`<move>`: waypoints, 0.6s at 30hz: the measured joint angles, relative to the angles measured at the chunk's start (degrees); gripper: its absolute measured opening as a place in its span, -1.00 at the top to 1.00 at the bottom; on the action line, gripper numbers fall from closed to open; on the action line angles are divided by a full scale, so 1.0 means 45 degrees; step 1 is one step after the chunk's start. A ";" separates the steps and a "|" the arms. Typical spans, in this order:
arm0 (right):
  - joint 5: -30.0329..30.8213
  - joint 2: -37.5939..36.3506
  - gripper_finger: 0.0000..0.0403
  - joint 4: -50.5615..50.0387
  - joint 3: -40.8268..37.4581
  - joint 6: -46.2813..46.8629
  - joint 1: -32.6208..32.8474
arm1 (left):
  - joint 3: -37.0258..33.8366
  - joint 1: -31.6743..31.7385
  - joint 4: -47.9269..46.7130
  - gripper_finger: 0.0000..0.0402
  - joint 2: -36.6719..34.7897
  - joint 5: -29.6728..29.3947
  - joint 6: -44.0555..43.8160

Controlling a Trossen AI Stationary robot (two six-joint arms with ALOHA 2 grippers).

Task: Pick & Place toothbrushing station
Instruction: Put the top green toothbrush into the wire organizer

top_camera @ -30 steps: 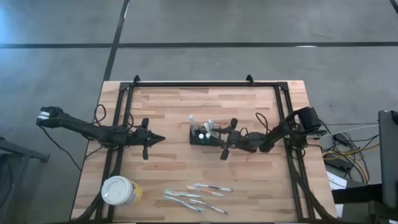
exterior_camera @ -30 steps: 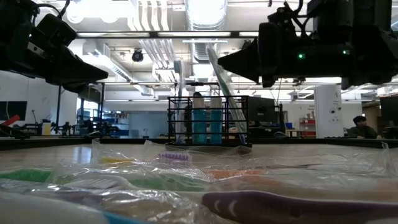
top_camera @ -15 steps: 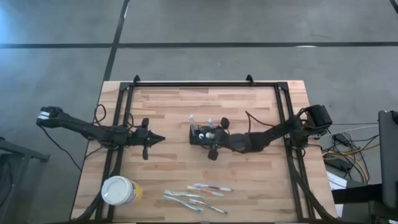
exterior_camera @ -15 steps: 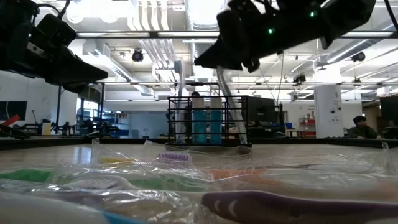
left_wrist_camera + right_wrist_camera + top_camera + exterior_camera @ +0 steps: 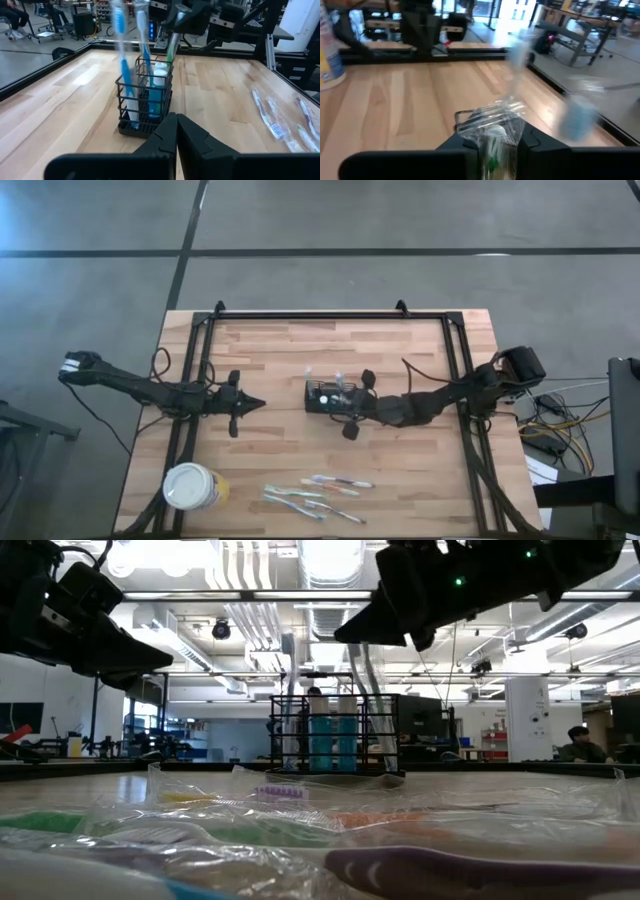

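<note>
We see our right tool (image 5: pixel 347 408) pinching a plastic-wrapped toothbrush (image 5: pixel 495 125) directly over the black mesh caddy (image 5: pixel 324 397) at mid-worktop (image 5: pixel 280 350), while our left tool (image 5: pixel 256 404), pressed together, waits farther off.

black mesh caddy (image 5: pixel 322 399), upright, table centre

A light wooden butcher-block table (image 5: pixel 280 350) with a black frame along its edges. On it stand a black mesh caddy (image 5: pixel 325 398) near the middle and a round white tub (image 5: pixel 190 486) — plus several wrapped toothbrushes (image 5: pixel 315 495) lying near the front edge.
</note>
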 joint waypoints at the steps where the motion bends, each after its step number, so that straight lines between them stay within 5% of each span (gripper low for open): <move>1: -0.0017 -0.0112 0.81 0.0261 -0.0211 0.0086 -0.0009 | 0.0000 -0.0004 0.0000 0.96 0.0001 0.0002 0.0000; 8: -0.0042 -0.0343 0.79 0.2798 -0.1679 0.0512 -0.0008 | 0.0000 -0.0005 0.0005 0.96 0.0001 -0.0003 0.0005; 18: -0.0949 -0.0291 0.63 0.2618 -0.1492 0.0387 -0.0037 | 0.0000 -0.0002 0.0007 0.96 0.0002 -0.0008 0.0005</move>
